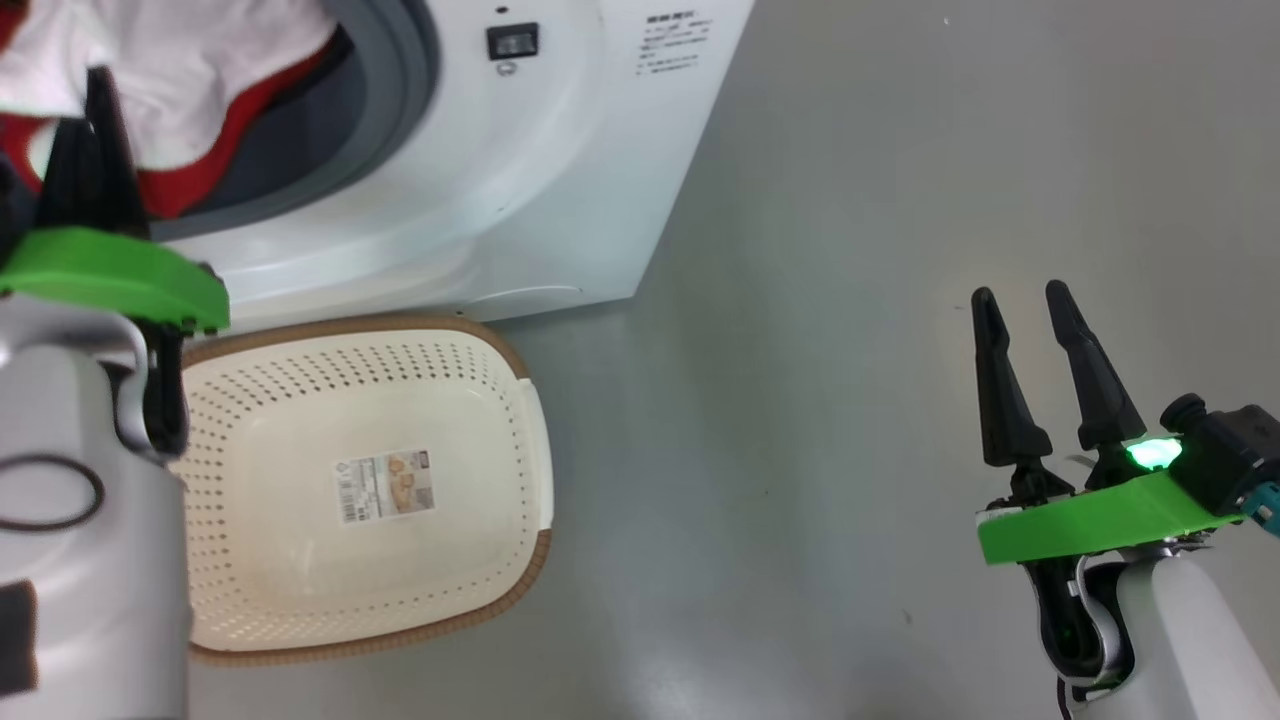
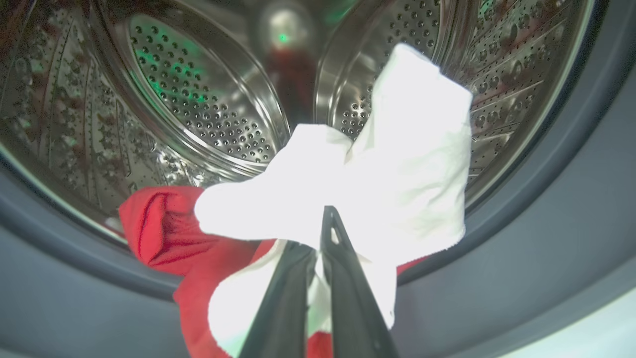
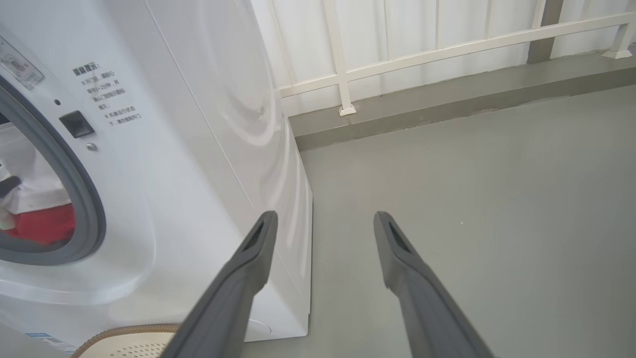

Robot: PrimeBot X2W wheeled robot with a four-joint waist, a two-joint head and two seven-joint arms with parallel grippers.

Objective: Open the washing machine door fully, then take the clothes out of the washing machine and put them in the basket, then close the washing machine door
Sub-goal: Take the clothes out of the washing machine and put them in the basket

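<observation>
The white washing machine [image 1: 560,150] stands at the top left, its grey rubber ring [image 1: 400,90] around the open mouth. Red and white clothes [image 1: 190,80] hang over the ring's lower lip. My left gripper [image 1: 95,95] reaches into the mouth and is shut on the white cloth of the clothes [image 2: 348,194], seen in front of the steel drum [image 2: 198,99]. The cream basket [image 1: 370,490] lies on the floor below the machine, holding nothing. My right gripper [image 1: 1020,300] hangs open over bare floor at the lower right. The washing machine door is out of view.
Grey floor [image 1: 850,400] spreads to the right of the machine and basket. In the right wrist view a white railing [image 3: 397,64] and a low kerb [image 3: 447,99] run behind the machine [image 3: 198,124].
</observation>
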